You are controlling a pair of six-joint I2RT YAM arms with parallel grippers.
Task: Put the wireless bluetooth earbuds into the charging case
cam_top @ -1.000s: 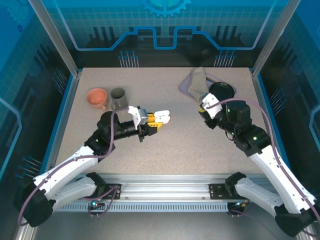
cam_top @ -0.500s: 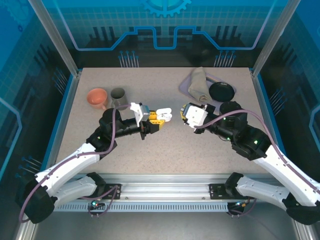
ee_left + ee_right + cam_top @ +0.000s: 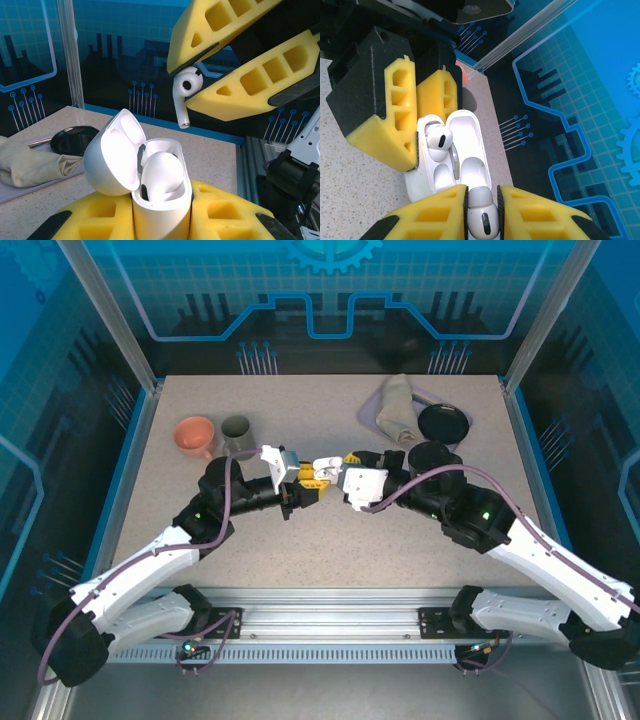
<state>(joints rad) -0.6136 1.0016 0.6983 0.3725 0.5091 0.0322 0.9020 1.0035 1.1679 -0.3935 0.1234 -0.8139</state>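
Closed firmly between the left fingers [image 3: 95,220]: the lower body of a white charging case [image 3: 161,200], gripped low, leaving the hinged lid [image 3: 112,155] free to fall open at the left and the mouth turned upward. Seated in one well, near the middle of the right wrist view: a first earbud [image 3: 439,140], white.

Pinched by its bulb between the right fingers [image 3: 252,82], nearly shut: a second earbud [image 3: 184,90], also white, stem pointing down, upper centre of the left wrist view. Just above and beyond the open mouth, not touching the case.

Probably raised off the desk [image 3: 330,540] in order to line up stem and empty well in mid-air, with one arm steadying and the other feeding. Next, by my reckoning: a short descent, stem aimed at the free well beside the seated bud.

Farther out on the desk, upper left: an orange cup [image 3: 195,435] and a grey cup [image 3: 236,435]. Upper right: a crumpled cloth [image 3: 395,410] and a black dish [image 3: 443,423].
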